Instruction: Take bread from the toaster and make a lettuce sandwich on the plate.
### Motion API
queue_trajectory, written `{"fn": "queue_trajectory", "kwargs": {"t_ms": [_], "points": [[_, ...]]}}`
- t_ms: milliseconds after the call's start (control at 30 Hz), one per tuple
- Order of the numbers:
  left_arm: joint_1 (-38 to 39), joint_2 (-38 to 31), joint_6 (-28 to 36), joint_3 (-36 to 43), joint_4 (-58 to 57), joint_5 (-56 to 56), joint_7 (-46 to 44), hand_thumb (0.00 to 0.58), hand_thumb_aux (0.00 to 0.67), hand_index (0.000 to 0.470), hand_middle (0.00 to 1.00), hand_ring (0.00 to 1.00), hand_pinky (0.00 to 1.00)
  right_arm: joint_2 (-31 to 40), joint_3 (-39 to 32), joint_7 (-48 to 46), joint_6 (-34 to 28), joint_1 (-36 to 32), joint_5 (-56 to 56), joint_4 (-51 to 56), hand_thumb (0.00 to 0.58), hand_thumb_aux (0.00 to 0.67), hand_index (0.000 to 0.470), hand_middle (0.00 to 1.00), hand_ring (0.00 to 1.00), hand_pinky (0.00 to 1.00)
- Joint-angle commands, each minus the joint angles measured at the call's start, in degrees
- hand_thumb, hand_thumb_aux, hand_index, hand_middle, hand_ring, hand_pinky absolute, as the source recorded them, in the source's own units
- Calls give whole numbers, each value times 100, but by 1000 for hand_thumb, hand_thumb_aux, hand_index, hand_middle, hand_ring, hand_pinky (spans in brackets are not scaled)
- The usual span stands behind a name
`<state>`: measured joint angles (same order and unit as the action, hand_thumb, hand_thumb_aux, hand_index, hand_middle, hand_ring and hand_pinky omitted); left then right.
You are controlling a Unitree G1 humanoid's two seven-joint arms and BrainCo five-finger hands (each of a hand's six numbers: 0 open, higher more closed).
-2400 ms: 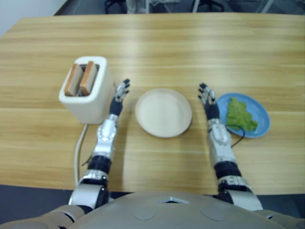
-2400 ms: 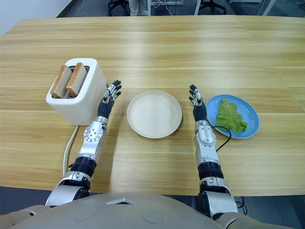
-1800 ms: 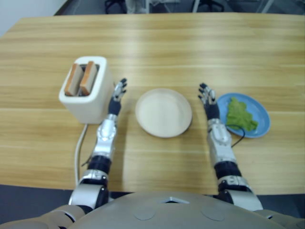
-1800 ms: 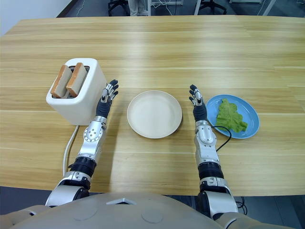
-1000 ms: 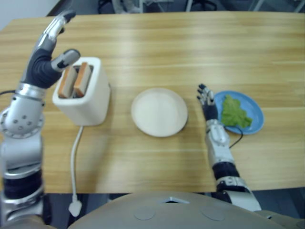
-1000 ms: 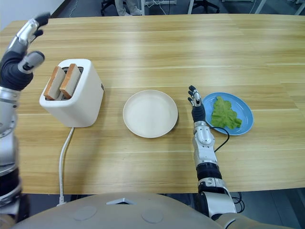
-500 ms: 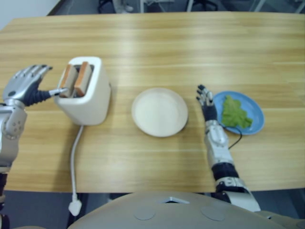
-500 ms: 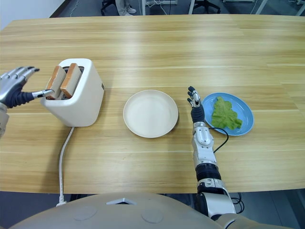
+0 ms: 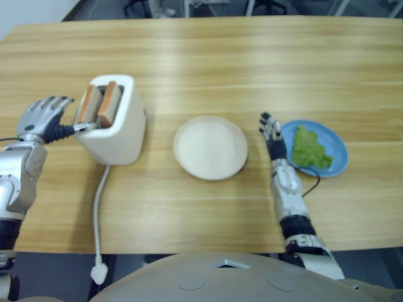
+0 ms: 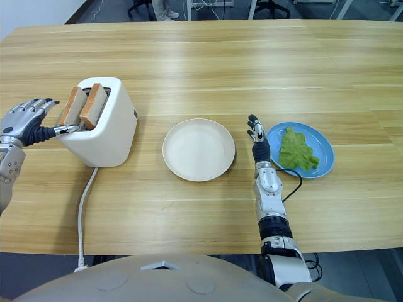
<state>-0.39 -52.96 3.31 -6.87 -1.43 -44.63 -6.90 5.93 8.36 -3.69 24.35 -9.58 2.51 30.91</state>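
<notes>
A white toaster (image 10: 104,135) stands at the table's left with two bread slices (image 10: 84,105) sticking up from its slots. My left hand (image 10: 26,121) is just left of the toaster, fingers spread, its thumb at the left slice's near end; it grips nothing. An empty cream plate (image 10: 199,150) lies in the middle. A green lettuce leaf (image 10: 293,150) rests on a blue plate (image 10: 322,143) to the right. My right hand (image 10: 259,139) is held open above the table between the two plates.
The toaster's white cord (image 10: 82,207) runs from its base toward me and hangs over the table's near edge. Bare wooden table (image 10: 208,56) stretches behind the plates. Office chair legs stand beyond the far edge.
My left arm swung up and out from beside the toaster's right side, over to its left side, and has now drawn in closer to the left slice. The right hand stayed put.
</notes>
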Motion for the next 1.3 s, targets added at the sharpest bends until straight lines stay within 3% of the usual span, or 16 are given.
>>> {"fn": "queue_trajectory", "kwargs": {"t_ms": [33, 700, 1300], "points": [[-5, 68, 143, 86, 28, -29, -50, 0, 0, 0, 0, 0, 0, -1, -69, -9, -98, 34, -32, 6, 0, 0, 0, 0, 0, 0], [-24, 60, 1031, 308, 888, -868, -297, 0, 0, 0, 0, 0, 0, -35, -167, 83, -95, 35, -38, 86, 0, 0, 0, 0, 0, 0], [-174, 83, 954, 490, 627, -855, -665, 0, 0, 0, 0, 0, 0, -97, -184, 172, -55, 103, -25, 99, 0, 0, 0, 0, 0, 0]]}}
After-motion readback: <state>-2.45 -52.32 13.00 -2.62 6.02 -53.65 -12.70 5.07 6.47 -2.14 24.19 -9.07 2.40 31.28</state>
